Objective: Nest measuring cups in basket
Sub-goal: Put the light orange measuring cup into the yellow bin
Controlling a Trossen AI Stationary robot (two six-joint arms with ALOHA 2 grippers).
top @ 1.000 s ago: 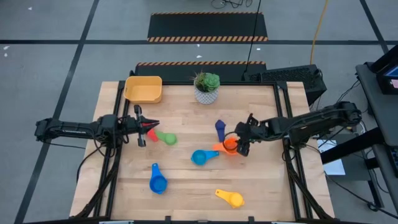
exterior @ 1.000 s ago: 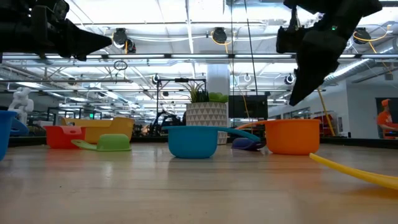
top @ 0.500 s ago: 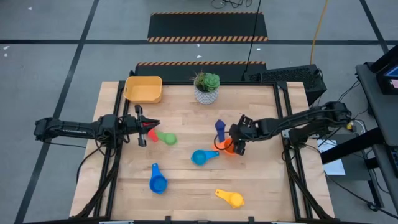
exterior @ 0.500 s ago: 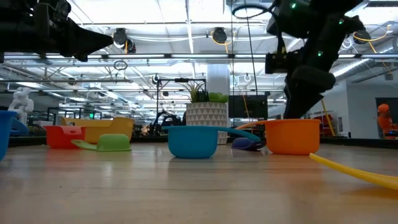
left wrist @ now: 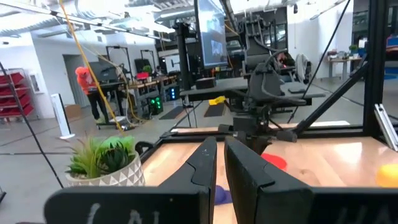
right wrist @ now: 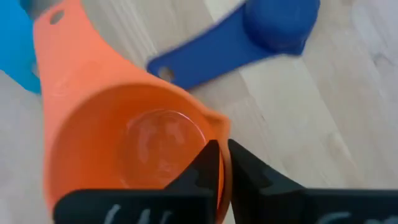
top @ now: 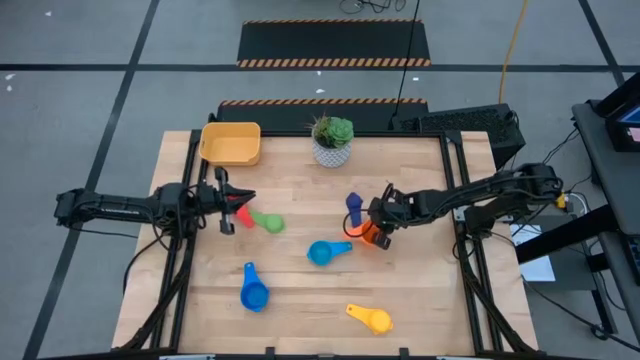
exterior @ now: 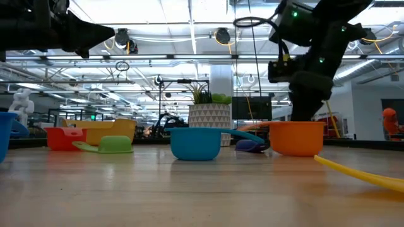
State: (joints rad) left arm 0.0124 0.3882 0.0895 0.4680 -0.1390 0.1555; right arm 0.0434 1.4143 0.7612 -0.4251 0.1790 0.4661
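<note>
The orange measuring cup stands upright on the table right of centre, and my right gripper is shut on it from above. My left gripper hangs shut and empty, high over the red cup, which rests on the table beside the green cup. A dark blue cup, a light blue cup, a blue cup and a yellow cup lie apart on the wood. The yellow-orange basket sits at the far left corner. My right gripper pinches the orange cup's rim wall on the side away from its handle. One finger is inside the bowl and the other is outside. The fingers point down from above. The cup stands upright with its base on the table.
A white pot with a green plant stands at the far edge, right of the basket. The dark blue cup lies close behind the orange one. Bare wood shows along the near edge between the blue and yellow cups.
My right gripper has moved a little toward the table's left edge and come down onto the orange cup, then shut on its rim. The cup has stayed where it was.
</note>
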